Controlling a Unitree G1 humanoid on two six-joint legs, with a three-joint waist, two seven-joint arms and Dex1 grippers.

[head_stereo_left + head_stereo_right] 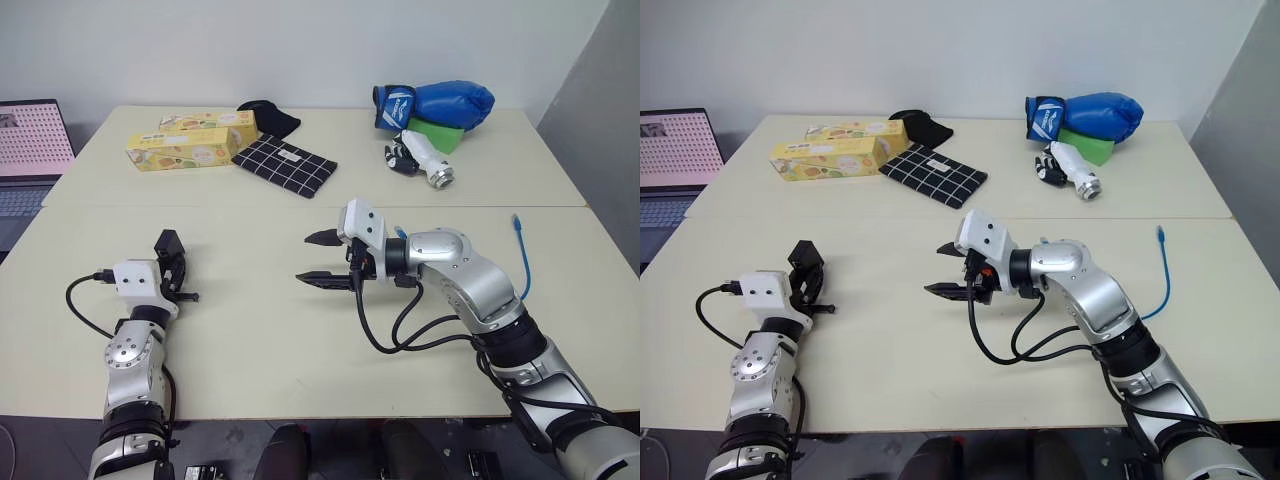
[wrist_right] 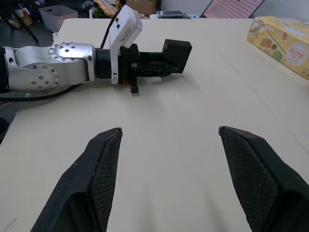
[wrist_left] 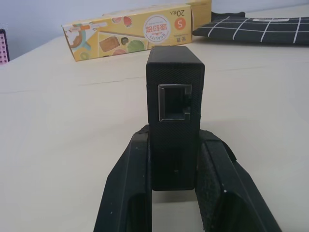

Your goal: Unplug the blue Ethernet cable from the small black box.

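My left gripper (image 1: pixel 172 262) is shut on the small black box (image 3: pixel 174 96), holding it just above the table at the near left. The box's port faces the wrist camera and has nothing in it. In the right wrist view the box (image 2: pixel 176 50) sticks out of the left gripper (image 2: pixel 154 64). My right gripper (image 1: pixel 302 258) hovers over the middle of the table, pointing left toward the box, open with nothing between its fingers (image 2: pixel 104 164). The blue Ethernet cable (image 1: pixel 526 262) lies loose on the table at the right, its clear plug (image 1: pixel 1160 232) pointing away from me.
Two yellow cartons (image 1: pixel 192 148), a black white-checked cloth (image 1: pixel 285 165) and a black cloth lump (image 1: pixel 270 117) lie at the back left. A blue boxing glove (image 1: pixel 440 105), a green block (image 1: pixel 438 135) and a white robot hand sit at the back right. A laptop (image 1: pixel 30 150) stands at the far left.
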